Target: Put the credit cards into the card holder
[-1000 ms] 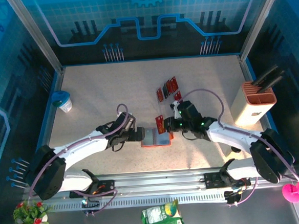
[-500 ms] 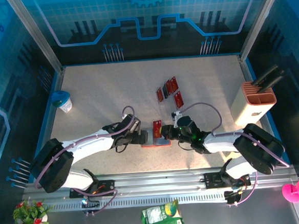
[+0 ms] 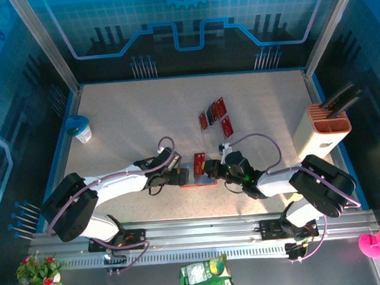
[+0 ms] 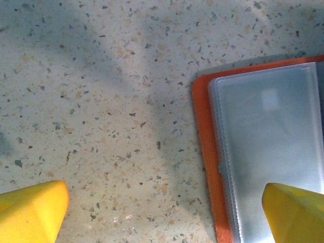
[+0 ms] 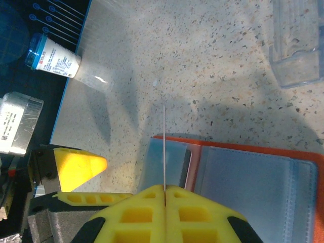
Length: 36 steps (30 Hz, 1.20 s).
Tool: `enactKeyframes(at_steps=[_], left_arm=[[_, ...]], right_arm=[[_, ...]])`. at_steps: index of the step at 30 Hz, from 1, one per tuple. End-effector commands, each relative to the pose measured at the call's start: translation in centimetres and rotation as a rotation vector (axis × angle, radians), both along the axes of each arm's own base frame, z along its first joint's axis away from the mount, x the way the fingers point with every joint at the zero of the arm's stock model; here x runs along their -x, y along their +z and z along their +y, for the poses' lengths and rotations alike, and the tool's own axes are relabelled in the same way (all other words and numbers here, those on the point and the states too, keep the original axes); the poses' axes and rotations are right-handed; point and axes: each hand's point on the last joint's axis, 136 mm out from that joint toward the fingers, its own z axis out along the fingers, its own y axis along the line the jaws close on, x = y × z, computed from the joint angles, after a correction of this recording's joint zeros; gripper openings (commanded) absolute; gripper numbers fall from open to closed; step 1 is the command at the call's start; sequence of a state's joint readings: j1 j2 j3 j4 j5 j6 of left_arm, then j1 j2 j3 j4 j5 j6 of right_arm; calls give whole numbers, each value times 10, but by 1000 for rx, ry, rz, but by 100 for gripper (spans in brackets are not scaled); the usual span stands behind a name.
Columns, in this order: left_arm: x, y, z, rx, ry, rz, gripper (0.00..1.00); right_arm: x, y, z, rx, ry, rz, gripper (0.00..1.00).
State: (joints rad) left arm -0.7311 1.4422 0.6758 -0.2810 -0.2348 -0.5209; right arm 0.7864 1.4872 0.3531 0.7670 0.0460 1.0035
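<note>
The card holder [image 3: 199, 179] lies open near the table's front, an orange-red case with a grey-blue inside [image 5: 253, 177]. My right gripper [image 5: 165, 188] is shut on a credit card [image 5: 164, 147], a thin card seen edge-on, standing over the holder's left half. From above this card [image 3: 200, 162] shows red at the right gripper [image 3: 211, 170]. My left gripper [image 3: 181, 176] stands open at the holder's left edge [image 4: 205, 152], with its yellow fingertips [image 4: 30, 212] low over the table. Several more credit cards [image 3: 214, 116], most of them red, lie on the table behind the holder.
A salmon-and-white box with black tools [image 3: 323, 130] stands at the right edge. A small white jar with a blue lid [image 3: 79, 129] sits at the far left. A clear plastic piece [image 5: 298, 45] lies just beyond the holder.
My right gripper has come down and left with the red card, from behind the holder to over its left half. The left gripper has shifted slightly right toward the holder.
</note>
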Motion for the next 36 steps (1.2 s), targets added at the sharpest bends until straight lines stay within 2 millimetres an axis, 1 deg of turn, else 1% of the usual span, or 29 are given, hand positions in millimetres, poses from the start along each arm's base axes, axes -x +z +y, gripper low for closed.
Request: enactKeyframes(at_steps=[1, 7, 21, 36], left_arm=[[5, -10, 9, -45, 3, 8, 99], [9, -14, 14, -65, 13, 21, 99], [11, -17, 15, -72, 20, 29, 99], [12, -20, 16, -73, 22, 34, 99]], right_arm=[[1, -2, 0, -4, -16, -9, 0], [1, -4, -1, 0, -21, -6, 0], [1, -9, -4, 8, -33, 2, 0], [5, -24, -3, -8, -27, 39, 0]])
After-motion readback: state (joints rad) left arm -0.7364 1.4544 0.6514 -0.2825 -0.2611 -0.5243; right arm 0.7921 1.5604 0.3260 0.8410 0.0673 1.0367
